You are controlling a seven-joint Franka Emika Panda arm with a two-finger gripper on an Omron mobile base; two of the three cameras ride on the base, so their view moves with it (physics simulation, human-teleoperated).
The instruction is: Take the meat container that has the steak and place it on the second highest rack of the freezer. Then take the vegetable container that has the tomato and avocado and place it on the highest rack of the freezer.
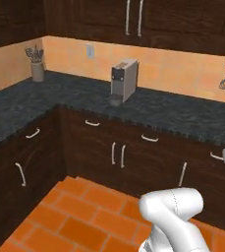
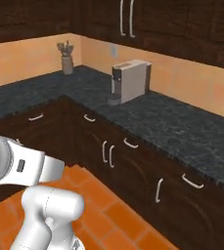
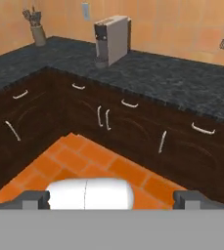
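Hand view has the fingers [image 3: 111, 199] spread wide, holding nothing, facing a corner table [image 3: 182, 88] with a coffee machine [image 3: 111, 39]. Neither freezer nor steak container is visible, so the base should probably turn to find them before any reach.

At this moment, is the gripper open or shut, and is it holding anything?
Open and empty. In the hand view the gripper has its two dark fingertips far apart, with nothing held between them.

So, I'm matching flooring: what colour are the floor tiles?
Orange floor tiles with lighter grout lines, clearest in the left base view.
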